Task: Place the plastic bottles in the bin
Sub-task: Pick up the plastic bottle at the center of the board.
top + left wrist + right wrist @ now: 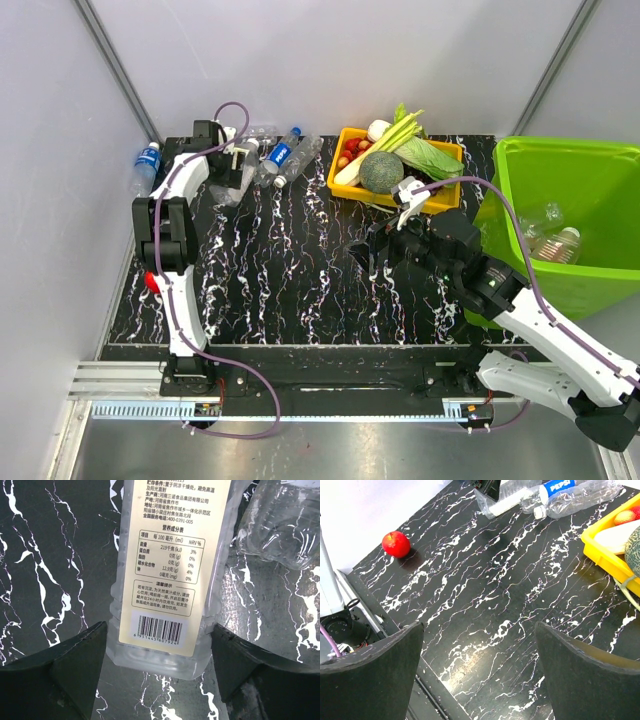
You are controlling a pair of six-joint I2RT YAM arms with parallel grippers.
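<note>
Overhead, we saw the middle of the black, white-veined table (300, 290) lying open between the two arms, with clutter only along its far edge and right end. The left gripper (160, 627) was at the far left corner, its jaws spread to either side of a clear bottle (165, 555) lying flat on the table; the fingers (80, 665) sat close against its sides, though we could not tell whether they touched it. The right gripper (479, 625) hung over bare tabletop with its jaws wide apart and nothing between them. The bin (570, 147) stood at the table's right edge, its far side cut off by the frame, with two clear bottles (550, 230) lying inside. More bottles (280, 155) lay clustered near the left gripper, and a blue-labelled one (147, 160) lay past the table's left edge by the wall. The flanked bottle's top ran out of the left wrist view, and a crumpled bottle (280, 525) was cropped at that view's corner. A red apple (396, 544) near the left edge was half hidden behind the left arm from above. A yellow tray (447, 197) of produce sat near the bin. Pale grey panels (330, 60) walled the space.
</note>
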